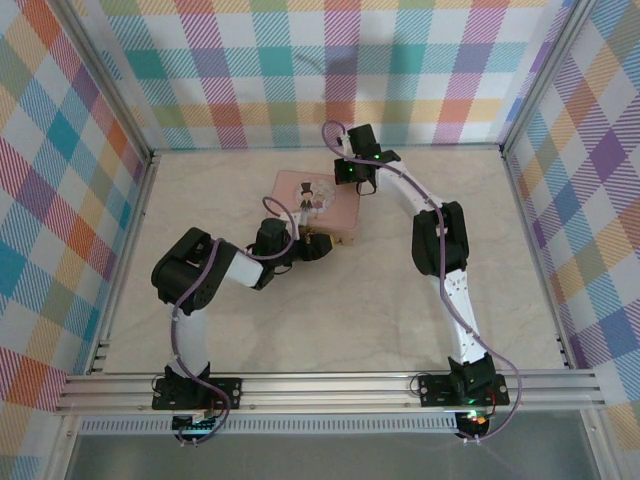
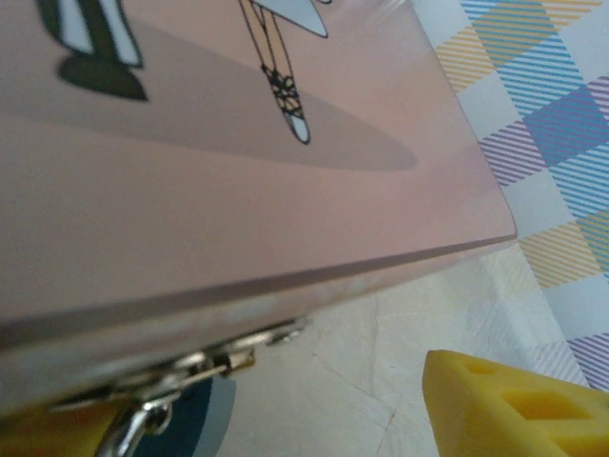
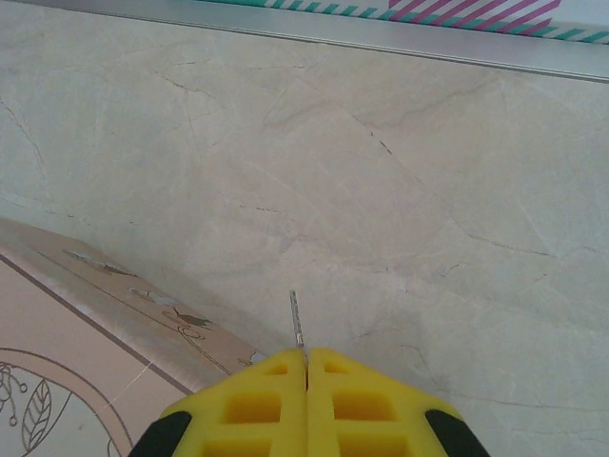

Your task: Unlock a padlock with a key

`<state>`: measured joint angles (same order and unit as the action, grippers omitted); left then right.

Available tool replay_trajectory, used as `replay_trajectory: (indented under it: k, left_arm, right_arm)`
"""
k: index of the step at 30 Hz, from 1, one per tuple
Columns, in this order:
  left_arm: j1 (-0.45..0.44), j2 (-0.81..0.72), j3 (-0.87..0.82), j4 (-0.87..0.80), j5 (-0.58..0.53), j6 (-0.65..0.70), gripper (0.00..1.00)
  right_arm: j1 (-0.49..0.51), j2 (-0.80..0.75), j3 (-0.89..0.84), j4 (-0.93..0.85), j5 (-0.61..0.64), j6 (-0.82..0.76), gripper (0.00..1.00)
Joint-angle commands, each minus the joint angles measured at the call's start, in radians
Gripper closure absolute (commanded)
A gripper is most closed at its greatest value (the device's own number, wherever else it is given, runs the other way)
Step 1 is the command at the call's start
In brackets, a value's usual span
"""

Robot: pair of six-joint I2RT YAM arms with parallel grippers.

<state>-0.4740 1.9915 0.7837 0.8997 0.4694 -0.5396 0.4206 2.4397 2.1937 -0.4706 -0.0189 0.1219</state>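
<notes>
Clamping the key (image 3: 296,319) in fully closed right gripper (image 3: 306,359), with blade poking forward over bare table (image 3: 428,190), just off a corner of pink tin (image 3: 57,362). Holding left gripper (image 1: 322,245) at tin's near edge, yellow fingers (image 2: 514,409) spread wide. Seeing the padlock (image 2: 186,424) between them, hung by metal shackle (image 2: 143,419) from tin's hasp (image 2: 205,367), closer to one finger than the other.

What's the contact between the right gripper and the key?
Touching. Right wrist view: the right gripper is shut on the key, whose thin blade sticks out from its closed jaws.
</notes>
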Motion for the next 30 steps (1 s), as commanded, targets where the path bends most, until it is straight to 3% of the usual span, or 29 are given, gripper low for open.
replay_trajectory:
  k: [1, 10, 30]
  left_arm:
    - [0.040, -0.037, -0.048, -0.001, -0.070, -0.013, 0.29]
    - [0.072, -0.087, -0.081, -0.024, -0.058, 0.003, 0.35]
    - [0.086, -0.069, -0.037, -0.123, 0.014, 0.019, 0.87]
  right_arm:
    - [0.026, -0.010, -0.038, -0.122, -0.035, -0.008, 1.00]
    - [0.026, -0.011, -0.040, -0.122, -0.036, -0.007, 1.00]
    - [0.030, -0.035, -0.079, -0.099, -0.035, -0.007, 1.00]
